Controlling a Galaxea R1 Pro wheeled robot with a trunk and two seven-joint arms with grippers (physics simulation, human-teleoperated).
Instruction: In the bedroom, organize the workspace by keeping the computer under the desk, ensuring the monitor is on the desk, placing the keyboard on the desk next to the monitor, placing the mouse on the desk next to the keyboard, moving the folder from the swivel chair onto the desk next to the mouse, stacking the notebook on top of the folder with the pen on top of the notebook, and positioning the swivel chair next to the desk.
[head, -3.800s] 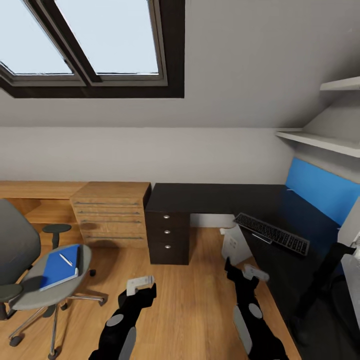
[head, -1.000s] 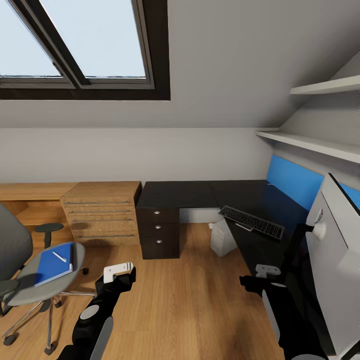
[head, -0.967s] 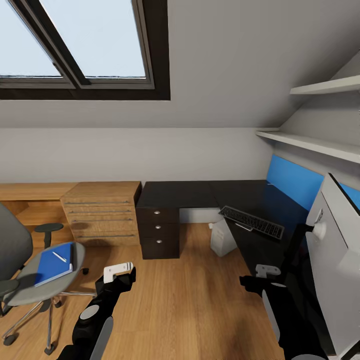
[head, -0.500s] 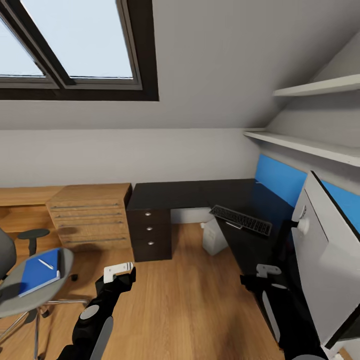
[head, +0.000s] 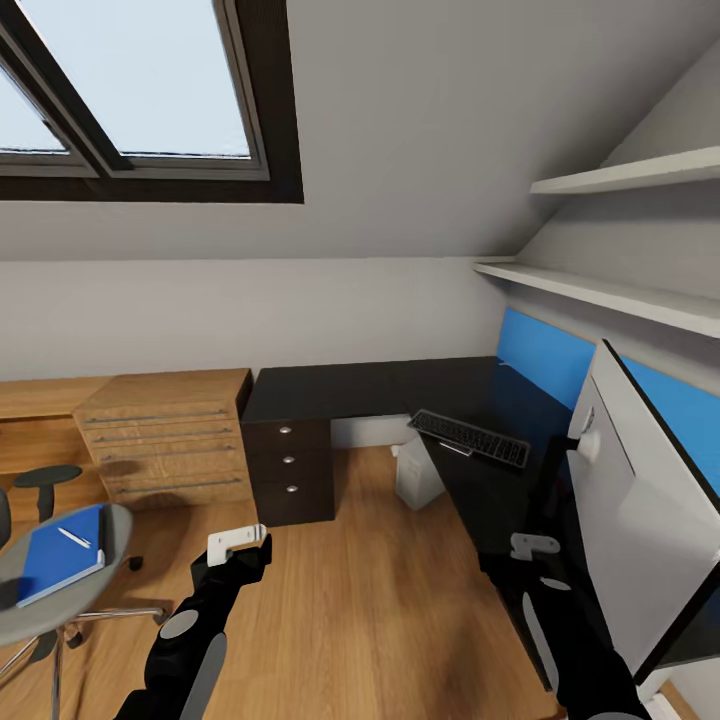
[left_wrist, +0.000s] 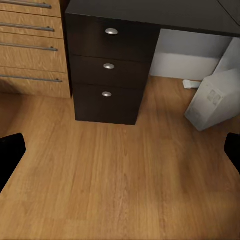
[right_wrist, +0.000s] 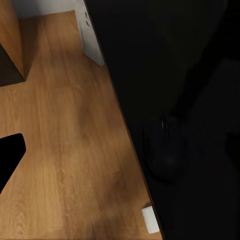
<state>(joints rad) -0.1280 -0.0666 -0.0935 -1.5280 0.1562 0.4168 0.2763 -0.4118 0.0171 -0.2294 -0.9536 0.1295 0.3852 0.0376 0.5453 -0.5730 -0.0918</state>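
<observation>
The folder (head: 58, 553) lies on the chair (head: 60, 590) seat, pen (head: 73, 537) on top, well apart from the desk (head: 380, 388), which carries the keyboard (head: 469, 438), mouse (right_wrist: 166, 147) and monitor (head: 650, 500). My left gripper (head: 238, 541) and right gripper (head: 533, 545) are both spread, empty.
</observation>
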